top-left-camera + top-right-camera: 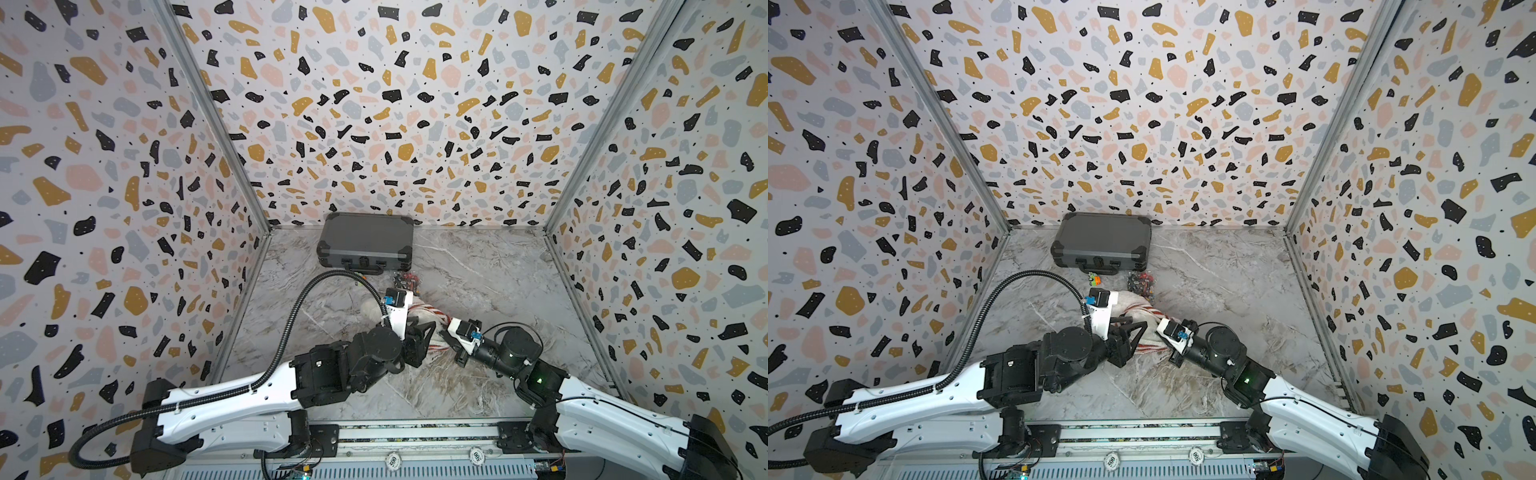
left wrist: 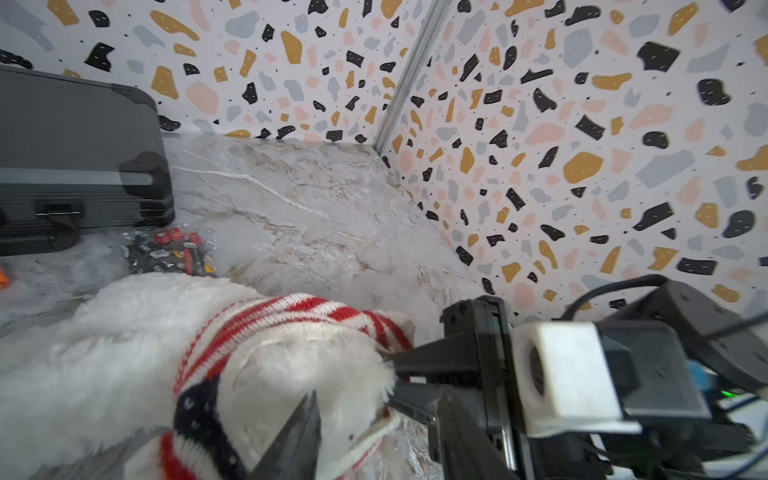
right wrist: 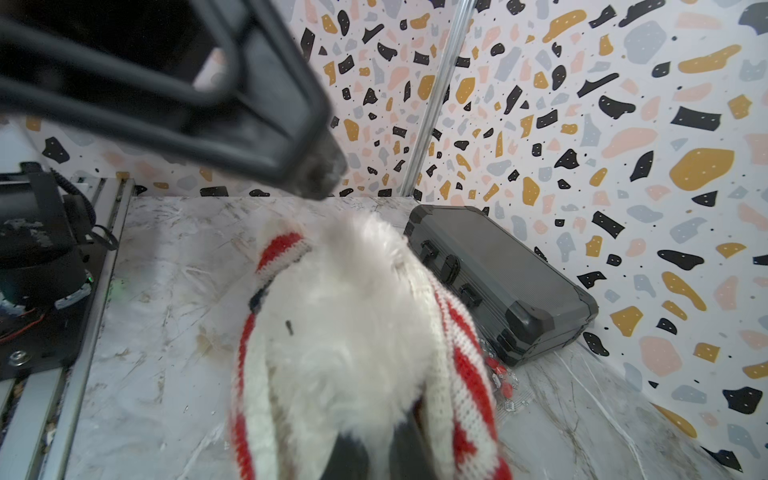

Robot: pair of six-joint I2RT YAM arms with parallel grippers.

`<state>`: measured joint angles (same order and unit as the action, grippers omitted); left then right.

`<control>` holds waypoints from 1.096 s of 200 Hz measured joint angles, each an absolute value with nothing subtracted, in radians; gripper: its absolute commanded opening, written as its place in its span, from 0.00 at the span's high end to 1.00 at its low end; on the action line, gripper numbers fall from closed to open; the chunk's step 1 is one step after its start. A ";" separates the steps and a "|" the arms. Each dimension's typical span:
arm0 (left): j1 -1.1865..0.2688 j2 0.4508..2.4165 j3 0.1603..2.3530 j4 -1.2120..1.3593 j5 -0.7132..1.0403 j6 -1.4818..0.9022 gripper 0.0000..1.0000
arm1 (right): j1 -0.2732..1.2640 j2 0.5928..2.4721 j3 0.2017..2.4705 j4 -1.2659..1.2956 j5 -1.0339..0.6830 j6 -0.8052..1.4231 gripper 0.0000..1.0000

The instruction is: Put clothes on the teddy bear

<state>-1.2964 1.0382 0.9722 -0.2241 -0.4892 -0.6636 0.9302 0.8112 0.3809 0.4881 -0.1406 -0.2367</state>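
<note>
The teddy bear's (image 2: 104,353) striped sweater (image 2: 316,307) was pinched by the right gripper (image 2: 392,376), while the left gripper (image 3: 320,176) seemed partly opened.

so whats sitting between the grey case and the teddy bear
A bag of small red and black parts and a tiny orange piece, clearest in a top view.

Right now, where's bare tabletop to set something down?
Free: marble right of the grey case up to the right wall; the strip between teddy bear and left wall, under the cable; the near edge. Crowded: the middle, with teddy bear, striped sweater, bag of small parts and orange piece before the case.
</note>
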 measured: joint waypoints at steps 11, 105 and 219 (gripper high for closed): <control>-1.296 1.065 0.979 -0.244 -0.504 -0.662 0.54 | 0.950 0.818 0.382 0.493 -0.130 -0.252 1.00; -1.291 1.140 1.000 -0.349 -0.552 -0.666 0.49 | 0.971 0.859 0.382 0.509 -0.098 -0.280 1.00; -1.291 1.127 0.987 -0.445 -0.566 -0.607 0.41 | 0.981 0.878 0.382 0.509 -0.112 -0.280 1.00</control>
<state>-1.2915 1.1267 0.9871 -0.4446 -0.5659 -0.6071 0.9806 0.8776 0.3824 0.5091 -0.1123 -0.2802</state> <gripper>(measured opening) 0.576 0.089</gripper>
